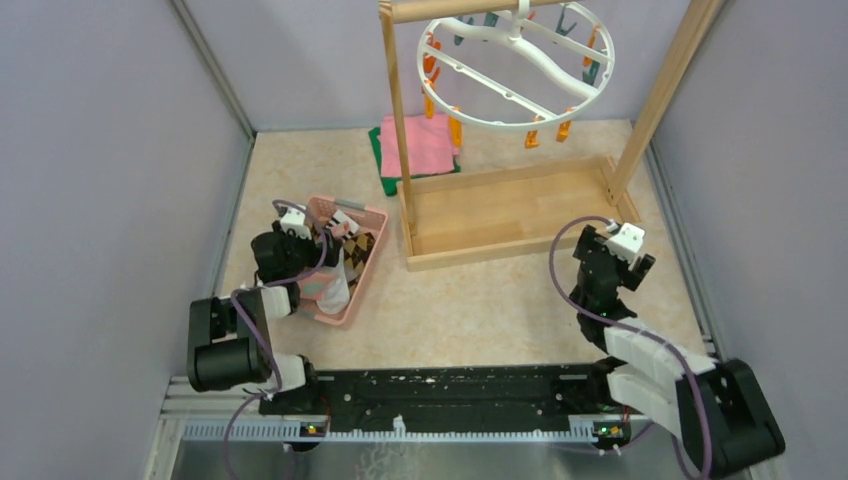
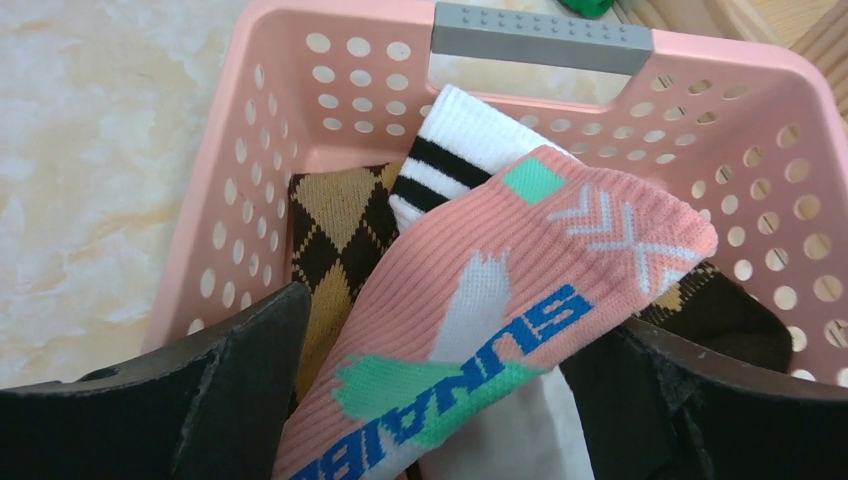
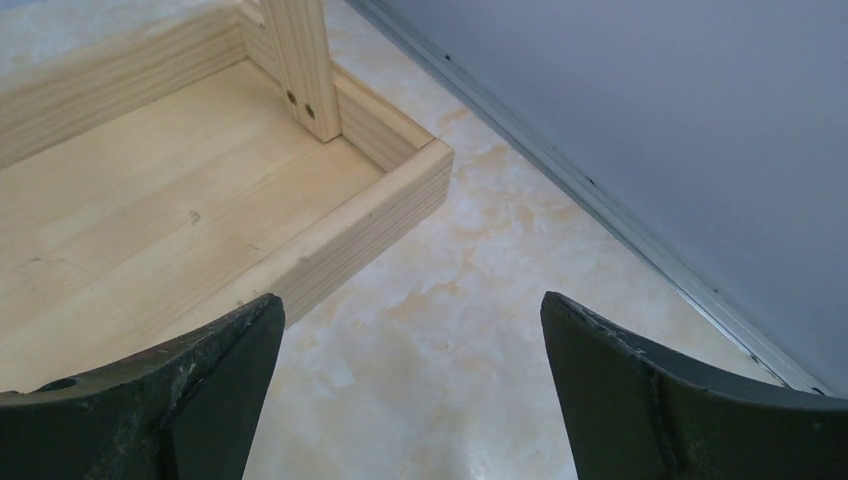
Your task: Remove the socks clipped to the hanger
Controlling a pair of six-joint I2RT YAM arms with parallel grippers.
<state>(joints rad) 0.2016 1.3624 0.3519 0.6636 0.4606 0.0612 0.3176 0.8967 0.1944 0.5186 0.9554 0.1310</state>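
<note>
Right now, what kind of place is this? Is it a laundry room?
Probably a robot test booth, not a home: plain grey walls box in the table, two robot arms are bolted at its edge, and a clip hanger, rack and sock basket are props.

Bright, even, diffuse light, soft faint shadows on the pale counter (image 1: pixel 500 300), top view sharp, wrist views crisp mid-frame, dark fingers (image 2: pixel 200 400) slightly soft at the lower edge.
</note>
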